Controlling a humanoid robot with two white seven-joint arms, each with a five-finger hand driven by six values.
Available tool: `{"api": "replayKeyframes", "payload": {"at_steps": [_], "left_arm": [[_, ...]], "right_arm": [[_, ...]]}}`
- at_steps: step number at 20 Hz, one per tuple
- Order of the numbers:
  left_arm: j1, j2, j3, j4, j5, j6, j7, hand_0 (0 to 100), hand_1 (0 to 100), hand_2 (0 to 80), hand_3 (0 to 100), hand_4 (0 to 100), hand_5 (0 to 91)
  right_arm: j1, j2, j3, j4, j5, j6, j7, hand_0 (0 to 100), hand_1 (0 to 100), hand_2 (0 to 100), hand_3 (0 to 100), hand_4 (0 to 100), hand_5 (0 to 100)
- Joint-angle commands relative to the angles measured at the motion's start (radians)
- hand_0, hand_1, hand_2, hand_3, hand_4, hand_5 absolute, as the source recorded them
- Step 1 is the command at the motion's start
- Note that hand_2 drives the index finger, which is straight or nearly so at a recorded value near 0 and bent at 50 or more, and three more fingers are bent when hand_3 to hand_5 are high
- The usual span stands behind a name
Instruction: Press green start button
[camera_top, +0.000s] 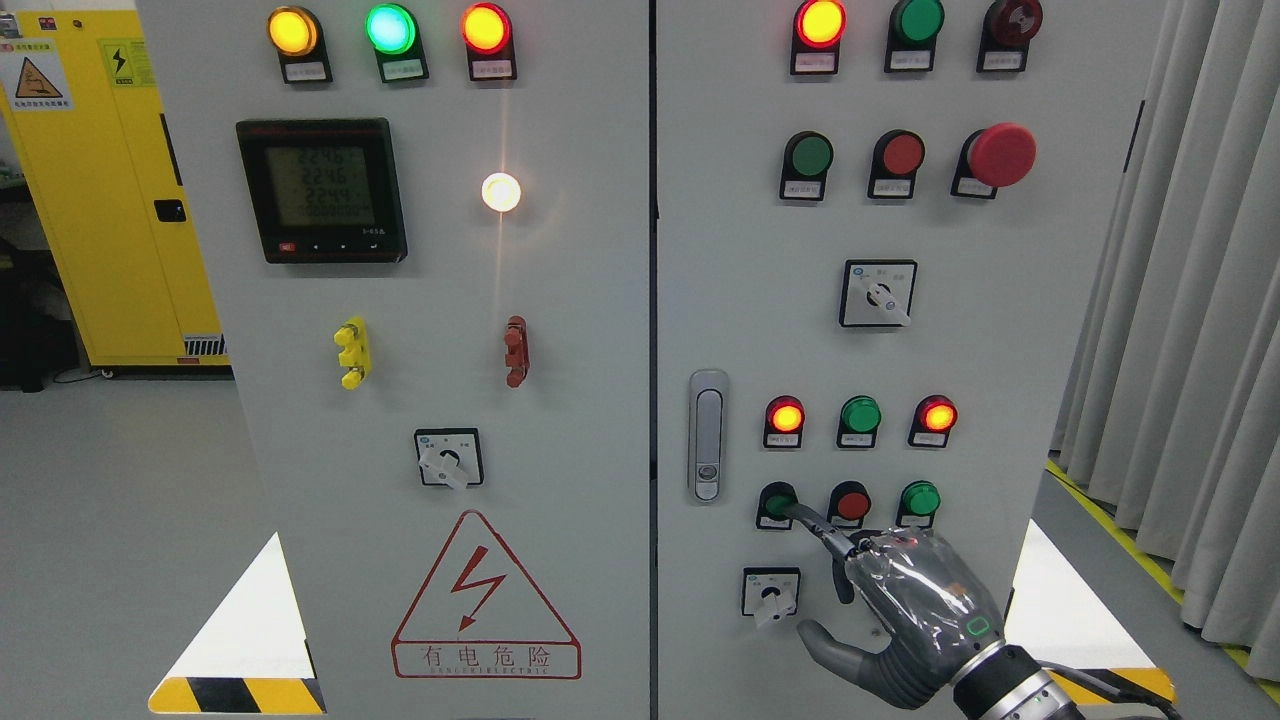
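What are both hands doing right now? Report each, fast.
Left hand: not in view.
Right hand: holds nothing; index finger extended, tip on the green button at lower left of the right panel; thumb spread.

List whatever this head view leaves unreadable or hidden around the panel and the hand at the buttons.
- Green start button: the right hand has its index finger across it, so actual contact or depression cannot be judged.
- Small labels under the buttons and lamps: print too small to read.
- Meter display: digits dim and blurred.
- Right forearm: cut off by the bottom edge.
- Left hand: out of frame.
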Motion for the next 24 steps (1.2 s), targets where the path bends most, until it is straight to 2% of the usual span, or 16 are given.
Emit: {"api": "replayKeyframes", "payload": {"at_steps": [1,3,4,6,7,8,9,11,14,15,17,18,21,24], "left_arm": [[-0.032,-0.001,0.000,-0.026,0.000,0.000,-0.001,12,56,0.0,0,0,0.0],[-0.032,0.001,0.000,-0.026,0.000,0.000,-0.001,12,56,0.0,0,0,0.0],[-0.032,-0.001,0.000,-0.026,0.000,0.000,0.000,12,56,0.0,0,0,0.0],[-0.032,0.001,0.000,-0.026,0.000,0.000,0.000,12,56,0.0,0,0,0.0],[-0.032,-0.001,0.000,-0.026,0.000,0.000,0.000,12,56,0.0,0,0,0.0],[-0.032,0.001,0.000,-0.026,0.000,0.000,0.000,12,56,0.0,0,0,0.0],[-0.032,-0.001,0.000,-0.026,0.000,0.000,0.000,12,56,0.0,0,0,0.0],[-0.032,-0.001,0.000,-0.026,0.000,0.000,0.000,12,56,0.0,0,0,0.0],[-0.032,0.001,0.000,-0.026,0.000,0.000,0.000,12,56,0.0,0,0,0.0],[-0.032,-0.001,0.000,-0.026,0.000,0.000,0.000,12,56,0.0,0,0,0.0],[-0.032,0.001,0.000,-0.026,0.000,0.000,-0.001,12,56,0.0,0,0,0.0],[-0.032,-0.001,0.000,-0.026,0.000,0.000,0.000,12,56,0.0,0,0,0.0],[-0.032,0.001,0.000,-0.026,0.000,0.000,0.000,12,56,0.0,0,0,0.0],[-0.032,0.001,0.000,-0.026,0.000,0.000,-0.001,12,56,0.0,0,0,0.0]], "right_arm": [[0.045,0.006,-0.006,-0.098,-0.060,-0.005,-0.002,48,63,0,75,76,82],[0.074,0.009,-0.012,-0.121,-0.104,-0.005,0.001,50,62,0,76,75,80],[0.088,0.010,-0.011,-0.128,-0.150,-0.005,0.003,51,61,0,78,77,75],[0.111,0.010,-0.002,-0.132,-0.274,-0.005,0.006,52,60,0,72,71,62],[0.123,0.010,0.000,-0.138,-0.340,-0.002,0.008,52,60,0,66,65,55],[0.137,0.012,0.005,-0.146,-0.409,0.003,0.008,52,60,0,53,54,45],[0.155,0.018,0.008,-0.154,-0.480,0.012,0.008,51,60,0,49,50,42],[0.202,0.033,0.008,-0.180,-0.575,0.056,0.008,51,60,0,36,37,29],[0.284,0.041,0.020,-0.232,-0.719,0.141,0.011,50,60,0,30,35,27],[0.304,0.043,0.041,-0.249,-0.794,0.168,0.030,51,60,0,26,32,25],[0.338,0.043,0.069,-0.299,-0.932,0.242,0.101,53,60,0,23,29,22],[0.354,0.043,0.072,-0.322,-0.979,0.277,0.125,56,59,0,14,21,13],[0.371,0.043,0.100,-0.332,-1.019,0.299,0.132,59,57,0,6,13,5],[0.370,0.044,0.107,-0.332,-1.060,0.311,0.132,58,55,0,2,11,2]]}}
